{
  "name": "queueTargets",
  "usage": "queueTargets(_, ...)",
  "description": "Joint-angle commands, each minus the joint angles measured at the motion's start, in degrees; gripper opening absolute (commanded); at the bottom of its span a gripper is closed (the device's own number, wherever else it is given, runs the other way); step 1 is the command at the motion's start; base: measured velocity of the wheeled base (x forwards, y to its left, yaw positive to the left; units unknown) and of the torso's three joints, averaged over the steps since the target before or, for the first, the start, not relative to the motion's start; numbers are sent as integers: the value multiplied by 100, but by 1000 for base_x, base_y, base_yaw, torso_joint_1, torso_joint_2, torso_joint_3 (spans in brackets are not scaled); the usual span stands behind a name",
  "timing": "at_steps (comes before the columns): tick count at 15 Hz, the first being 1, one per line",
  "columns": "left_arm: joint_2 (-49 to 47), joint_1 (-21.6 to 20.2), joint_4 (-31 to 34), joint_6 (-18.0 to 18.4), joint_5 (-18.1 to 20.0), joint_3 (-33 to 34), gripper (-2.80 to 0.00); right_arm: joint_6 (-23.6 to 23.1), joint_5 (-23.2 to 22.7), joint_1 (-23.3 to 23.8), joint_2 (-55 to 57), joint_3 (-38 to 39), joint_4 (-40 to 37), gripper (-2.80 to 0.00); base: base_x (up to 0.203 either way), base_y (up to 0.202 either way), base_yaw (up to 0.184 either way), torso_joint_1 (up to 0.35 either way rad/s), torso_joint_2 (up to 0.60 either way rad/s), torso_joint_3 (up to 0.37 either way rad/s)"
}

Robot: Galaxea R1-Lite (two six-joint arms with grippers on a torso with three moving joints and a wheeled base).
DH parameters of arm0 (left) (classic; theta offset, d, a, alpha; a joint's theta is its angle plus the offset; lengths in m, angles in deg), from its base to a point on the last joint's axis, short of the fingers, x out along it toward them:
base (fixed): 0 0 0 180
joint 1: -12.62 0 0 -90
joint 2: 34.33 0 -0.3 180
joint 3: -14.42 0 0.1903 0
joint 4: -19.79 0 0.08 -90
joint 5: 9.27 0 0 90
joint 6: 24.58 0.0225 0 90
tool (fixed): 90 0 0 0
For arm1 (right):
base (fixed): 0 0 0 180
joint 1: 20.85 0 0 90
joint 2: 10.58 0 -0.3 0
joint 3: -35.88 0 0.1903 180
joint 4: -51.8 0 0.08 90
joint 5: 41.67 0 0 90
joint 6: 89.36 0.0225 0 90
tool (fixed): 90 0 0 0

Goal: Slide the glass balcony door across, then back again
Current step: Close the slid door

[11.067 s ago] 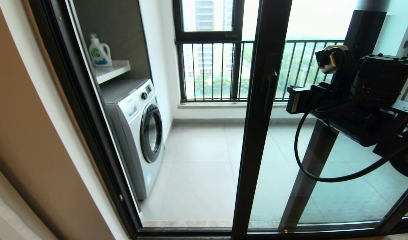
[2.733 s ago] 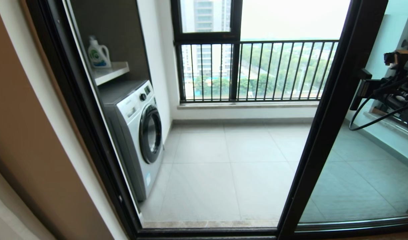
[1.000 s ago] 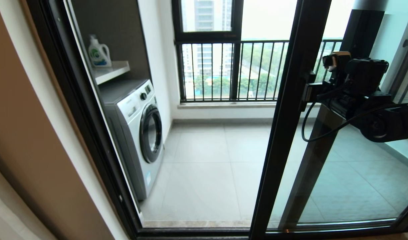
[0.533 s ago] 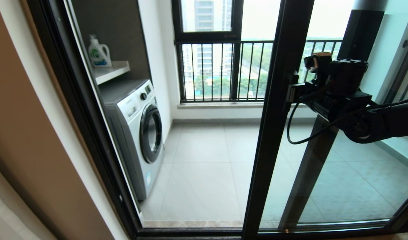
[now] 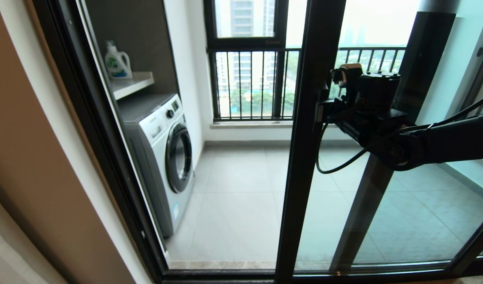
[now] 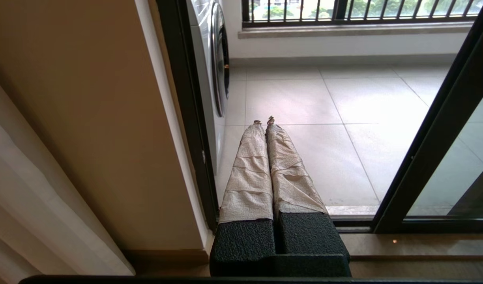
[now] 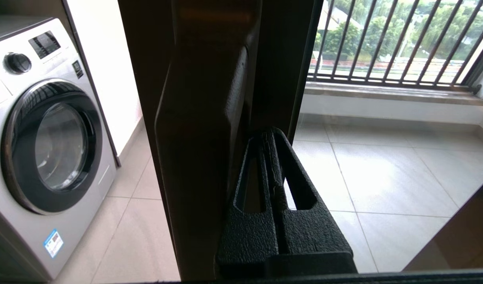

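Note:
The glass balcony door (image 5: 304,165) stands partway across the opening, its dark upright near the middle of the head view. My right gripper (image 5: 319,112) is shut, its black fingers pressed together with nothing between them. Its tip (image 7: 269,135) rests against the door's upright, right beside the dark lever handle (image 7: 202,138). My left gripper (image 6: 264,119) is shut and empty, its paper-wrapped fingers (image 6: 249,169) pointing at the balcony floor low down near the left door jamb. It does not show in the head view.
A white washing machine (image 5: 166,157) stands left inside the balcony, with a detergent bottle (image 5: 117,61) on a shelf above. A second dark-framed glass panel (image 5: 383,177) overlaps behind the door on the right. A window with black railing bars (image 5: 249,83) closes the far side.
The door has slid to the left over the last second, narrowing the opening. My right gripper moved left with it at the handle. Earlier the door was much further right.

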Motion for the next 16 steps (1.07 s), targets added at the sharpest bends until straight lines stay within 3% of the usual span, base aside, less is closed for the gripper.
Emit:
queueTargets(1, -9, -1, 0, 2, 0, 0, -280, -9, 101, -182, 241, -193, 18, -280, 0, 0, 0, 0, 0, 0)
queueTargets(6, -9, -1, 0, 2, 0, 0, -280, -3, 363, -672, 613, -609, 11, -280, 0, 0, 0, 0, 0, 0)
queueTargets(11, -9, -1, 0, 2, 0, 0, -280, 4, 490, -803, 606, -616, 9, -280, 0, 0, 0, 0, 0, 0)
queueTargets(16, -9, -1, 0, 2, 0, 0, -280, 51, 484, -750, -183, 334, 27, -280, 0, 0, 0, 0, 0, 0)
